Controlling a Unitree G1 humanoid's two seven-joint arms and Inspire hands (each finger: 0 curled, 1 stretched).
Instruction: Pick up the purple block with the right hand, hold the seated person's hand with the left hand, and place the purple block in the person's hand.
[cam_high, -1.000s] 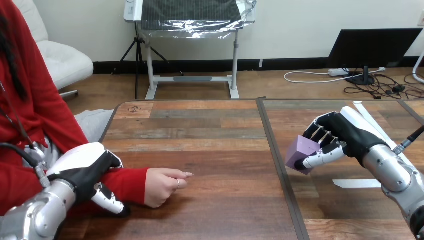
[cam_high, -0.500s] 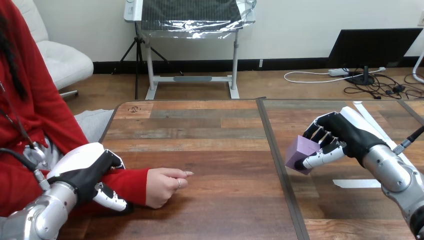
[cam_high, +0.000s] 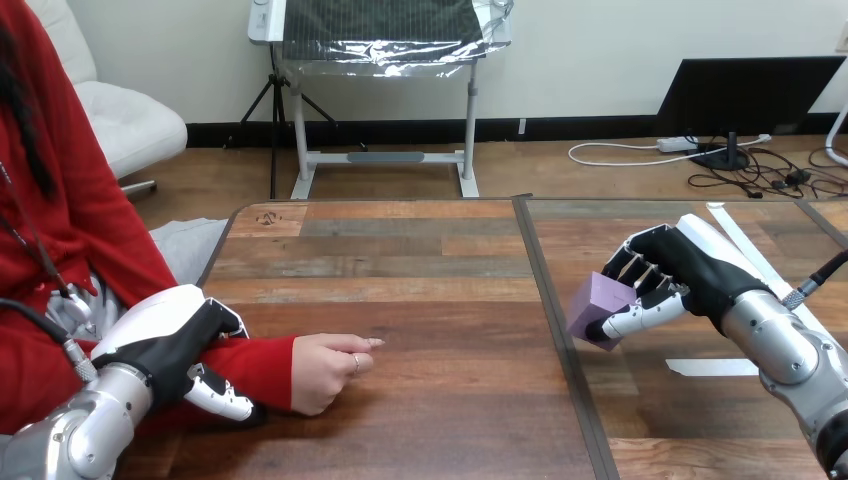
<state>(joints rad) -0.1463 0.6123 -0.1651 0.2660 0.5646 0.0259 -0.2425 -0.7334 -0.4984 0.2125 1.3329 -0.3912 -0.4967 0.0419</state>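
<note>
The right hand (cam_high: 672, 272) is clamped on the purple block (cam_high: 597, 308) and seems to hold it just off the worktop (cam_high: 440, 290). The person's hand (cam_high: 325, 372) lies well apart from that hand, across toward the left hand (cam_high: 170, 340), loosely curled and palm not turned up. The left hand sits over the person's red-sleeved forearm (cam_high: 262, 365) with its thumb curled round it. Its fingers on the far side are hidden.

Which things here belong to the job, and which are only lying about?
Belonging to the job:
purple block, held in the right hand
person's hand, resting on the table
left hand, curled round the person's forearm

Lying about:
white tape strips on the table
</note>
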